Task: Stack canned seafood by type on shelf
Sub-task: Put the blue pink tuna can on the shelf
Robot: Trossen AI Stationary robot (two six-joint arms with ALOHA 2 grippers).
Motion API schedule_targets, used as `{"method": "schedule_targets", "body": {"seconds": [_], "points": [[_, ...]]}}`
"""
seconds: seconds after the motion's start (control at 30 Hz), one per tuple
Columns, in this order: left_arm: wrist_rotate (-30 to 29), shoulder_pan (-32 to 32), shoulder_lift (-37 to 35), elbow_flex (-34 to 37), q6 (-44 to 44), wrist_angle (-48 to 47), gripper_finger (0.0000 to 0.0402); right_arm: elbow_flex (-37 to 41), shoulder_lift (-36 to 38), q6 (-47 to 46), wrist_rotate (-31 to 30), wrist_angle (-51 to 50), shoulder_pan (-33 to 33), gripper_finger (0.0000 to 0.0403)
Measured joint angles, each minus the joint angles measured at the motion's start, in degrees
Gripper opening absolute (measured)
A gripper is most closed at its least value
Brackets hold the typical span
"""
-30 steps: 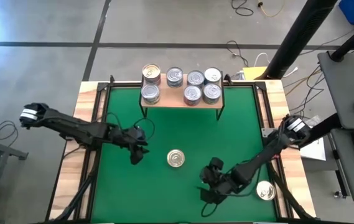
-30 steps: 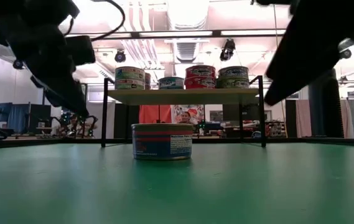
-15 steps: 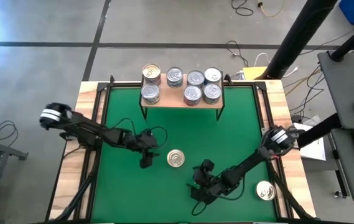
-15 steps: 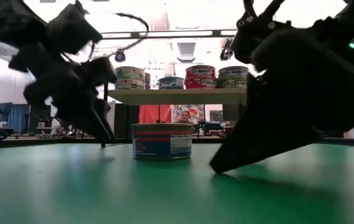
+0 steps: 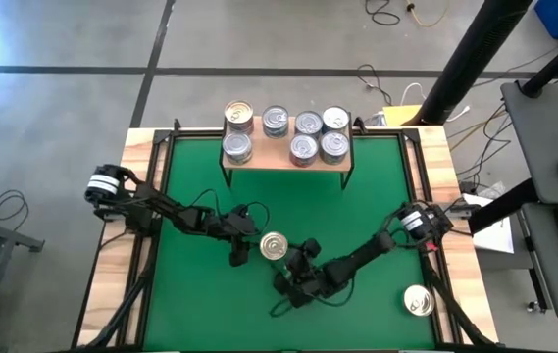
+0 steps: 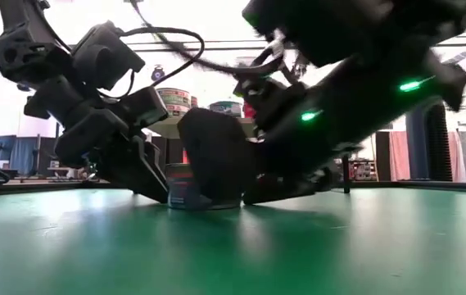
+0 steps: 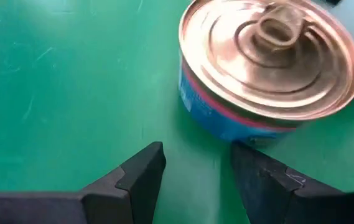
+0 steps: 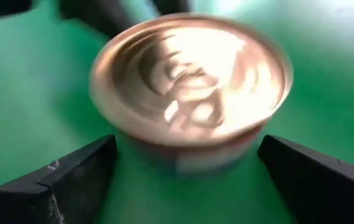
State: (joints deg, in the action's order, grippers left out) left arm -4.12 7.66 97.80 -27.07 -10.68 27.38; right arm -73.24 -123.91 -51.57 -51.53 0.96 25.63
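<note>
**High view: two grippers flank one tin on the green mat**

High view, left to right: the left gripper [image 5: 241, 252] sits low on the green table mat [image 5: 190, 304], its dark fingers [image 7: 140, 174] narrowly parted with nothing between them. Just ahead of its jaws, slightly off to one side and apart from them, stands the short round metal tin with a gold ring-pull top and a blue side crossed by a red band [image 5: 275, 246]. Bare mat lies open behind this gripper out to the light wooden table border [image 5: 114, 284].

On the tin's other side the right gripper [image 5: 293, 278] has its jaws spread wide; the tin stands in front of the gap, not yet between the fingers [image 8: 77, 177]. Open mat stretches from both jaws to the small light-wood shelf on thin black legs [image 5: 286, 162] at the far edge, which carries seven silver-topped tins [image 5: 303, 148] in two rows. One more silver-topped tin [image 5: 417, 300] rests beyond the right arm, at the mat's edge near the corner.

Print on the tin's side is too blurred to read.
</note>
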Motion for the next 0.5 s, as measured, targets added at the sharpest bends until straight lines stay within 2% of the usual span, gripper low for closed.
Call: {"method": "schedule_targets", "body": {"seconds": [0.1,0.2,0.33,0.5], "points": [[1.6,-0.1,0.3,0.2,-0.2,3.8,0.0176,-0.4,-0.5,0.0,-0.6,1.2,-2.6,0.04],[6.1,-0.2,0.5,0.3,-0.5,7.4,0.0176,-0.4,-0.7,0.5,-0.8,3.1,-4.4,0.04],[9.0,-0.2,0.6,-0.1,-0.5,7.1,0.0176,-0.3,-0.8,4.7,-0.5,4.9,-5.8,0.04],[13.5,-0.2,0.7,0.1,0.8,7.6,0.0176,-0.3,-0.8,5.3,0.4,5.6,-6.5,0.04]]}}
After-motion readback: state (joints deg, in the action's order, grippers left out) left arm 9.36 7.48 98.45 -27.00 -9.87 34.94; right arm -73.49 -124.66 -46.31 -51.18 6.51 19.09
